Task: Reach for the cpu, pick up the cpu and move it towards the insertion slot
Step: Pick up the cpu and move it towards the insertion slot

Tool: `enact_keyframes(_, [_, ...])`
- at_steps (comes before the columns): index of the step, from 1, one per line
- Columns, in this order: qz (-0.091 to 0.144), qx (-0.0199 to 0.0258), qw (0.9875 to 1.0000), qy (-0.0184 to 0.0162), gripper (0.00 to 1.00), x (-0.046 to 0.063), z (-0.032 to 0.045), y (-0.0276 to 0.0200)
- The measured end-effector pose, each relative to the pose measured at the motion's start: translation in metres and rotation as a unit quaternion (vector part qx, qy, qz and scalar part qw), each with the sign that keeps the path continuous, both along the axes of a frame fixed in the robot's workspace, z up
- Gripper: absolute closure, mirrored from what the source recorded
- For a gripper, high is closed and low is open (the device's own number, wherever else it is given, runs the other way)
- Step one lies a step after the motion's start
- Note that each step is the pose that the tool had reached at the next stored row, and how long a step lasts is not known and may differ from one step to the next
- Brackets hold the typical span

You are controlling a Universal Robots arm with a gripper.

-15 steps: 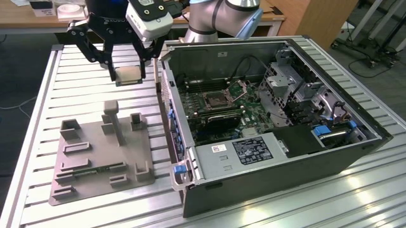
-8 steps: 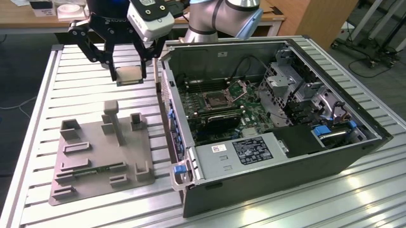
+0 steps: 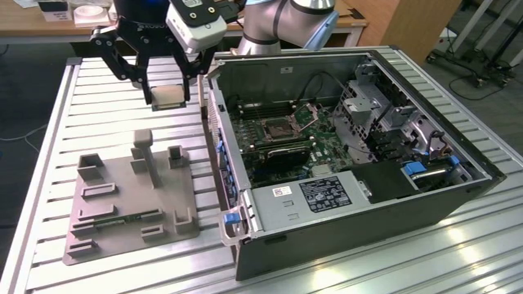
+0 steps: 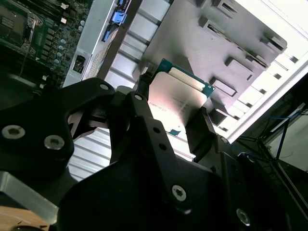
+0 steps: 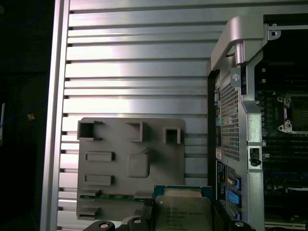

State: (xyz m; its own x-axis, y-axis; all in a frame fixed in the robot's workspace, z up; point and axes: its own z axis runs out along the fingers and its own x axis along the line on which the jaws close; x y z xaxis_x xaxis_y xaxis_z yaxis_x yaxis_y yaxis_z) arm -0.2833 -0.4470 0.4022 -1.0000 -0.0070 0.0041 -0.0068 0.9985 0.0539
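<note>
Hovering clear of the slatted metal table, with the black fingers of the gripper clamped on two opposite edges of the cpu. Held aloft just outside the open computer case, at the exterior view's left of its side wall, with the grey moulded tray lying on the slats nearby. Picked out, in the exterior view, the insertion slot deep inside the case, its hinged plate raised, well apart from the cpu and separated from it by that wall. Caught the cpu up close in both wrist views, silvery lid and thin green rim turned flat toward the cameras, roughly level with the table. Square in outline, so with no long axis to speak of; lined up edge for edge with the tray in the first wrist view. Took in there, too, a green memory stick lying in the tray, and part of the insertion slot past the perforated case wall.
</note>
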Motion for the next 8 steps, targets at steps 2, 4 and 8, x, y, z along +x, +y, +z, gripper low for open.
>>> enact_keyframes(2, [0.0, 0.0, 1.0, 0.0, 0.46, 0.0007, 0.0, 0.0])
enact_keyframes(4, [0.0, 0.0, 1.0, 0.0, 0.46, 0.0014, 0.0, 0.0])
enact_keyframes(8, [0.0, 0.0, 1.0, 0.0, 0.46, 0.0026, 0.0, 0.0])
